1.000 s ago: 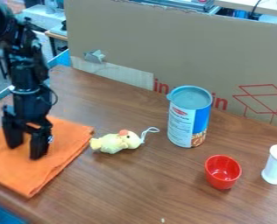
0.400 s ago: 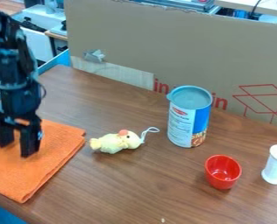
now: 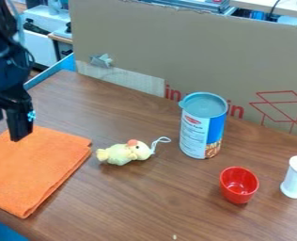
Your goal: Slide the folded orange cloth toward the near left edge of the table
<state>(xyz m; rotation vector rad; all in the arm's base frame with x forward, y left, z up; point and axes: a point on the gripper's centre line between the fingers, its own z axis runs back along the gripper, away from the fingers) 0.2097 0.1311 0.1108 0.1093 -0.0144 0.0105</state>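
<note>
My black gripper (image 3: pixel 5 121) stands open at the left edge, raised above the back left part of the orange cloth (image 3: pixel 35 164), with nothing seen between its fingers. The cloth lies folded flat at the table's left side. Just right of it, a pale yellow plush chick (image 3: pixel 121 154) lies on its side, a white string loop at its head end.
A blue-lidded can (image 3: pixel 202 126) stands upright right of the chick, before a cardboard wall (image 3: pixel 189 52). Farther right are a red cup (image 3: pixel 239 184) and a white cylinder (image 3: pixel 294 177) on the wooden table (image 3: pixel 157 202).
The cloth has shifted a little to the left, along with my gripper, which then rose off it and moved farther left. The other objects have stayed put.
</note>
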